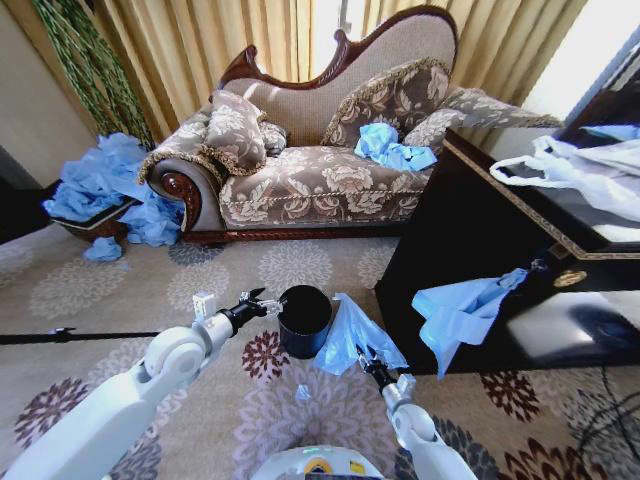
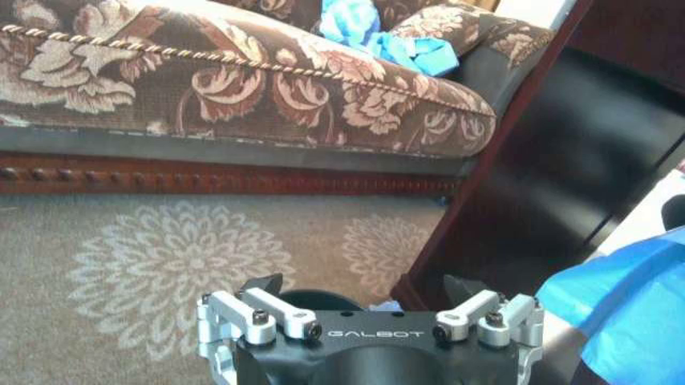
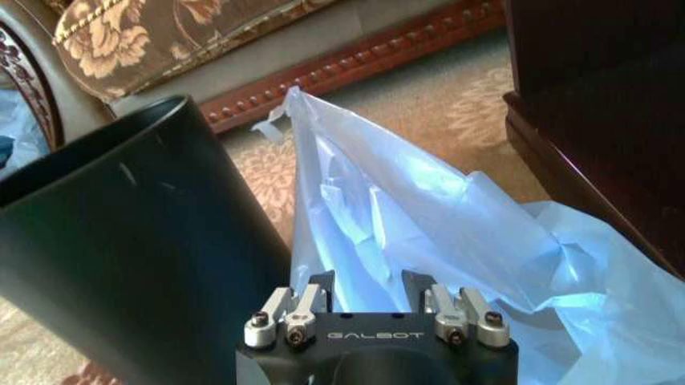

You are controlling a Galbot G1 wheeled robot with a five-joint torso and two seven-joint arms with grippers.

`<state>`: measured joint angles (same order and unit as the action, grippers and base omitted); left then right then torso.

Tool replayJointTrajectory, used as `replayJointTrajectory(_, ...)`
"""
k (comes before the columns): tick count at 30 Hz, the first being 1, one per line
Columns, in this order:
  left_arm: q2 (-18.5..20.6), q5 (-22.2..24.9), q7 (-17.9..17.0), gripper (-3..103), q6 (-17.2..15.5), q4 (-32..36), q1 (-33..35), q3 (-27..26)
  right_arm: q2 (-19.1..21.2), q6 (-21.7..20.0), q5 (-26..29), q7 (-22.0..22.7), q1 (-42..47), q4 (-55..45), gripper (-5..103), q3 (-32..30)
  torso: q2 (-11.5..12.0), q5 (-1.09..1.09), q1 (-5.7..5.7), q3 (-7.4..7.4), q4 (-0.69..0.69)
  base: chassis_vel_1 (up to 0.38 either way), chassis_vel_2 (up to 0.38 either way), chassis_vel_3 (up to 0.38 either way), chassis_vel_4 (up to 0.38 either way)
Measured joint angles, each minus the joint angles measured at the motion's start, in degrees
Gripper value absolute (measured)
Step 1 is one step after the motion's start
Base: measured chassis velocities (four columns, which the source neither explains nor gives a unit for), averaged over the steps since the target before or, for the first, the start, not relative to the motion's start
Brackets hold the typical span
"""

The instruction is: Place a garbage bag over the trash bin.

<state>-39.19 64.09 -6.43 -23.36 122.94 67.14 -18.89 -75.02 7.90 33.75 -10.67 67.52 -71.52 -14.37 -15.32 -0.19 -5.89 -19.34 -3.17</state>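
Note:
The black trash bin [image 1: 305,318] stands upright on the patterned carpet in front of the sofa. A light-blue garbage bag [image 1: 349,333] rises in a crumpled peak against the bin's right side. My right gripper [image 1: 368,360] is closing on the bag's lower edge. In the right wrist view the bag [image 3: 428,224] runs up from between the fingers of the right gripper [image 3: 366,282], with the bin's wall [image 3: 128,241] close beside it. My left gripper [image 1: 262,303] hovers at the bin's left rim, open. In the left wrist view the left gripper [image 2: 364,293] has its jaws spread, with the bin's dark rim [image 2: 310,300] just past them.
A dark wooden cabinet [image 1: 470,240] stands close on the right, with a blue bag [image 1: 460,310] hanging from it and white plastic bags [image 1: 580,170] on top. The sofa [image 1: 320,170] is behind, with blue bags [image 1: 392,148] on its seat. More blue bags [image 1: 100,185] are piled far left. A black cable [image 1: 70,336] crosses the carpet.

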Motion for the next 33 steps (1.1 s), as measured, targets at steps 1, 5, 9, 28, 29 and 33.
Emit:
replayJointTrajectory(1,-0.01,0.17,0.03,100,0.01,-0.19,-0.35,0.26,-0.21,0.1,-0.19,0.0,-0.94,0.96,41,-0.01,0.0,-0.01,0.0,0.0,0.0,0.0,0.0,0.0,0.0)
replayJointTrajectory(5,-0.1,0.77,0.12,100,0.01,-0.63,-1.11,0.74,-0.49,0.47,-0.62,-0.02,-2.66,3.14,41,-0.08,0.0,0.0,0.0,0.01,0.0,0.0,0.0,0.0,0.0)
replayJointTrajectory(9,-0.39,1.02,0.25,100,0.01,-0.97,-1.44,1.01,-0.55,1.32,-1.27,-0.04,-4.0,5.33,48,-0.3,0.0,0.0,0.0,0.0,0.0,0.0,0.0,0.0,0.0)
replayJointTrajectory(28,-2.57,1.01,0.87,100,0.73,-2.09,-0.61,1.54,-0.13,2.24,-0.98,0.49,-2.59,1.68,-2,-1.4,0.0,-0.01,0.0,0.01,0.0,0.0,0.0,0.0,0.0)
replayJointTrajectory(29,-2.6,0.99,0.88,100,0.84,-2.08,-0.48,1.46,-0.25,2.3,-1.0,0.58,-2.73,1.77,-2,-1.45,0.0,-0.01,0.0,0.0,0.0,0.0,0.0,0.0,0.0)
replayJointTrajectory(33,-2.77,0.88,0.91,100,1.05,-1.95,0.03,1.13,-0.55,2.5,-0.99,1.14,-3.14,1.51,-2,-1.72,0.0,0.0,0.0,0.0,0.0,0.0,0.0,0.0,0.0)
